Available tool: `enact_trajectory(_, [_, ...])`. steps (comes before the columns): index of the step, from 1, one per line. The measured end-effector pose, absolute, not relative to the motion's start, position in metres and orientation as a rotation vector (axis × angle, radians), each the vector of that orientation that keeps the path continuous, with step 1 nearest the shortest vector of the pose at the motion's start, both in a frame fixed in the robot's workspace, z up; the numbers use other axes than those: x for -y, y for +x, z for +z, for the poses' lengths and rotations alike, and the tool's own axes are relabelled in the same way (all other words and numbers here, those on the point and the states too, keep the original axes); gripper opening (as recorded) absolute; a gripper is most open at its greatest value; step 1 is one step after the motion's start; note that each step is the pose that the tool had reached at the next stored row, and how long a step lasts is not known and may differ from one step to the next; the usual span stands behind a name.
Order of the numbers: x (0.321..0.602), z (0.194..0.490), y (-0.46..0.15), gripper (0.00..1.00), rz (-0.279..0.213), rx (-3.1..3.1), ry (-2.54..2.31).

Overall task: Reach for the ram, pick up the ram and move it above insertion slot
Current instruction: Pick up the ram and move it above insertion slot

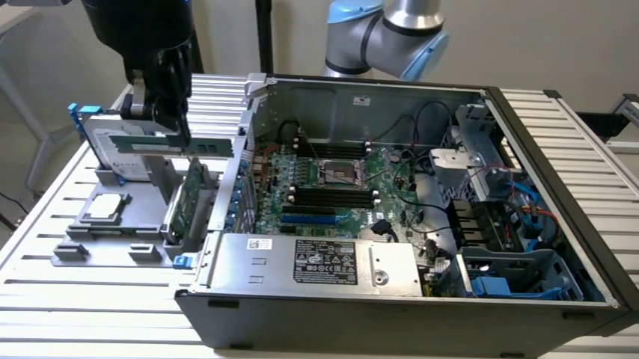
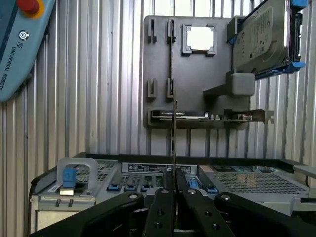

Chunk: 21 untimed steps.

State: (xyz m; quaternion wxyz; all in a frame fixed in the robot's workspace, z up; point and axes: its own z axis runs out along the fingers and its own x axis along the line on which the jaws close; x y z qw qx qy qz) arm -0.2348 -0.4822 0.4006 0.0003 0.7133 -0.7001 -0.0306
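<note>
Ram [image 1: 170,144] clamped in raised hand [image 1: 167,120]

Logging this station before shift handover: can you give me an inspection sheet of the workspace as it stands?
Surface: slatted metal table, grey fixture plate on it.
Job's things: ram held edge-up above the fixture, outside the open computer case.
Clutter: hard drive, processor, expansion card in the fixture.
Grippers: gripper shut on the ram.
Cables: black leads inside the case.
Surroundings: teach pendant.

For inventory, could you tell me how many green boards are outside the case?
2: the ram in the gripper, the expansion card upright in the holder; others may be hidden.
</note>
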Motion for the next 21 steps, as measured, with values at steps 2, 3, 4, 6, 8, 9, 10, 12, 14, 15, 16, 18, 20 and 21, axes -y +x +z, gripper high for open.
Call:
enact_trajectory(2, [0.48,0.401,-0.229,0.13,-0.097,2.199,2.241])
enact_trajectory(3, [0.479,0.401,-0.226,0.13,-0.097,2.199,2.241])
enact_trajectory(4, [0.478,0.401,-0.222,0.13,-0.097,2.2,2.241])
enact_trajectory(6, [0.477,0.401,-0.216,0.13,-0.097,2.2,2.241])
enact_trajectory(8, [0.475,0.401,-0.21,0.13,-0.098,2.2,2.241])
enact_trajectory(9, [0.474,0.401,-0.207,0.13,-0.098,2.2,2.241])
enact_trajectory(10, [0.473,0.401,-0.204,0.13,-0.098,2.2,2.241])
enact_trajectory(12, [0.471,0.401,-0.198,0.13,-0.098,2.2,2.242])
enact_trajectory(14, [0.469,0.401,-0.192,0.13,-0.098,2.2,2.242])
enact_trajectory(15, [0.468,0.401,-0.189,0.13,-0.099,2.2,2.242])
enact_trajectory(16, [0.467,0.401,-0.186,0.13,-0.099,2.2,2.242])
enact_trajectory(18, [0.464,0.401,-0.18,0.13,-0.099,2.2,2.242])
enact_trajectory(20, [0.461,0.401,-0.174,0.13,-0.099,2.2,2.242])
enact_trajectory(21, [0.46,0.401,-0.172,0.13,-0.099,2.2,2.242])
